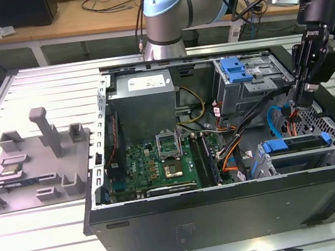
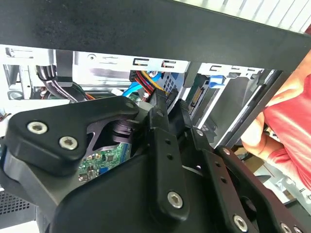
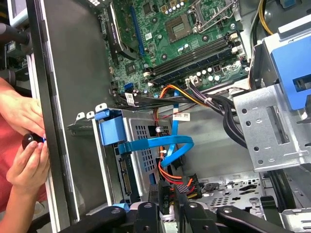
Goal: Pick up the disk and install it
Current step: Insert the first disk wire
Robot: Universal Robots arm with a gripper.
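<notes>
The disk (image 1: 296,144) sits in the lower drive cage at the case's front corner, on the exterior view's right, with its blue carrier frame (image 3: 111,132) showing at the cage mouth. My gripper (image 1: 299,101) hangs just above and behind that cage, among the cables. In both wrist views its fingers are shut on a black cable connector (image 3: 168,190) with red, orange and yellow wires (image 2: 148,77), close to the disk's rear end. A blue flat cable (image 3: 165,143) loops beside the cage.
The open computer case (image 1: 226,207) lies on a slatted table. A grey fixture tray (image 1: 37,160) stands on the exterior view's left. An upper drive cage with a blue latch (image 1: 237,68) is behind my gripper. A person's hands (image 3: 24,141) hold a small black object outside the case wall.
</notes>
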